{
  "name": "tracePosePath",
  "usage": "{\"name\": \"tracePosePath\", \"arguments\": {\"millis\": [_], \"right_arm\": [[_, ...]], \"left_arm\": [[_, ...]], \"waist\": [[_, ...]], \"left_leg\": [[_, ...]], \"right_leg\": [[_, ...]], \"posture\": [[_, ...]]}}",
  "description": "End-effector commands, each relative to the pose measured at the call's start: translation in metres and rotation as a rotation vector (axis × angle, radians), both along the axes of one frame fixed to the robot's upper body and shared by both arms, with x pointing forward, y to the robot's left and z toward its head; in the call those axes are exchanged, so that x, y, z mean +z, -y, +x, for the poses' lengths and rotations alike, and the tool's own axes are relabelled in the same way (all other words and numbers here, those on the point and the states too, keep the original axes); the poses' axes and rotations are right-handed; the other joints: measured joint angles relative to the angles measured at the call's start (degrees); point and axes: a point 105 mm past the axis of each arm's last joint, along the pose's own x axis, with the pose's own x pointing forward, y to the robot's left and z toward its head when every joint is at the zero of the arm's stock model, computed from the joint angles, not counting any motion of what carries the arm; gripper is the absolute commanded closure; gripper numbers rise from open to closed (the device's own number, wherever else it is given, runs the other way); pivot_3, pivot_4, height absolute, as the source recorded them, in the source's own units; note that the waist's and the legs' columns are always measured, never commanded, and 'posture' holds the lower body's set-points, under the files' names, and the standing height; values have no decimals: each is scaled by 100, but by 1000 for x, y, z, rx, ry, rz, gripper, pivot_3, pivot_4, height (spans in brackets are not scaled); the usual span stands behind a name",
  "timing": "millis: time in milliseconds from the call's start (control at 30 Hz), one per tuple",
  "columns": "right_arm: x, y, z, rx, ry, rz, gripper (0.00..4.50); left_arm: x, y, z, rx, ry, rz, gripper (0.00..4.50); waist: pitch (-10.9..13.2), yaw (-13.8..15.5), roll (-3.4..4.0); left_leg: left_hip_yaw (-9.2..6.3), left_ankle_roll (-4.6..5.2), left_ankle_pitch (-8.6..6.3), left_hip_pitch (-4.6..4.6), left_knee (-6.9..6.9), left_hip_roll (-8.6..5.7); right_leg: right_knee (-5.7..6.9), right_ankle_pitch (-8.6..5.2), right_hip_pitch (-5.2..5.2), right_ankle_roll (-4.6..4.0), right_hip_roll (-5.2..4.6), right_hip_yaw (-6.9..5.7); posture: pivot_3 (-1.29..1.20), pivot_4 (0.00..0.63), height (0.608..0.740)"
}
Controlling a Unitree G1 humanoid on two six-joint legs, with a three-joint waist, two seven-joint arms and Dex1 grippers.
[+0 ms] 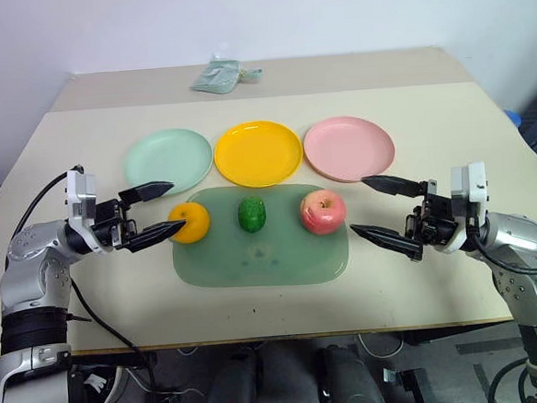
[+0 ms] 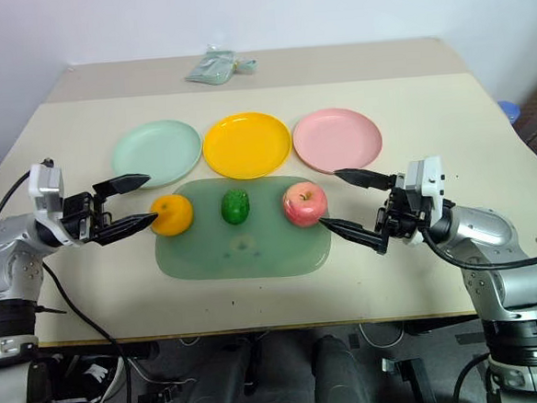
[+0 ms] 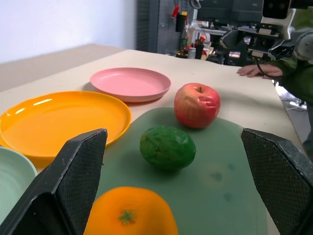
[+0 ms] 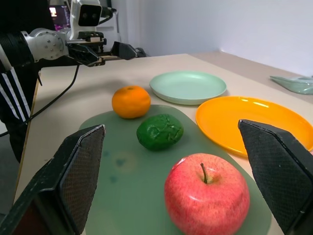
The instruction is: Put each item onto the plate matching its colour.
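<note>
Table point(image 1: 100, 296): three plates point(image 1: 257, 152), three fruits point(image 1: 251, 214) on board point(image 1: 282, 260); both jaws apart.

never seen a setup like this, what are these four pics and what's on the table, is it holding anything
It is a two-armed robot at a table. The two wide pictures come from cameras in its head, looking down; the two close ones from cameras on each wrist, looking out between that claw's black fingers. The left claw and the right claw are both open and hold nothing. An orange, a bumpy green fruit and an apple sit in a row on a translucent green board. Behind it lie a mint plate, a yellow plate and a pink plate, all bare.
</note>
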Motion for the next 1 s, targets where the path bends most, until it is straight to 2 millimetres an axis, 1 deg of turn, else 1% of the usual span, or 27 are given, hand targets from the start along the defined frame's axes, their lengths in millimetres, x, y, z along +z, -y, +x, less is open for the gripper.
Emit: {"name": "tracePosePath", "arguments": {"millis": [33,200,333,467,600,700,800,900,1000], "right_arm": [[7,-1,-1,6,42,-5,43],[9,2,-3,-1,40,-15,43],[5,6,0,-8,39,-40,43],[12,10,3,-37,58,-34,43],[10,12,6,-58,53,-42,43],[17,7,9,-56,51,-16,43],[13,6,10,-52,46,-22,43],[10,4,16,-69,49,-17,43],[8,3,15,-65,45,-22,43]], "left_arm": [[11,-4,-3,6,47,5,0],[11,2,1,2,52,-6,0],[11,6,1,-7,52,-7,0],[14,8,4,6,69,-25,0],[10,15,2,-8,60,-40,0],[12,12,2,-4,51,-23,0],[19,9,2,-2,51,-22,0],[25,7,1,-2,52,-21,0],[20,6,3,21,45,-13,0]], "waist": [[0,0,0],[0,1,0],[0,1,0],[0,2,0],[0,2,0],[0,-9,0],[0,-7,0],[0,-2,0],[0,6,0]], "left_leg": [[0,0,0,0,0,0],[0,0,0,0,0,0],[0,0,0,0,0,0],[0,0,0,0,0,0],[1,0,0,0,1,0],[1,0,0,-1,0,0],[1,0,0,0,0,4],[2,0,0,0,-1,5],[3,0,0,0,1,2]], "right_leg": [[0,0,0,0,0,0],[0,0,-1,0,0,0],[0,0,0,0,0,0],[0,0,-1,0,0,0],[0,0,0,0,0,0],[0,0,0,0,0,0],[1,1,-2,-1,4,2],[1,1,-2,-2,5,1],[0,1,-1,-1,3,2]], "posture": [[0,150,740],[0,150,740],[0,150,740],[0,150,740],[0,150,740],[0,150,740],[0,150,740],[0,150,740],[0,150,740]]}}
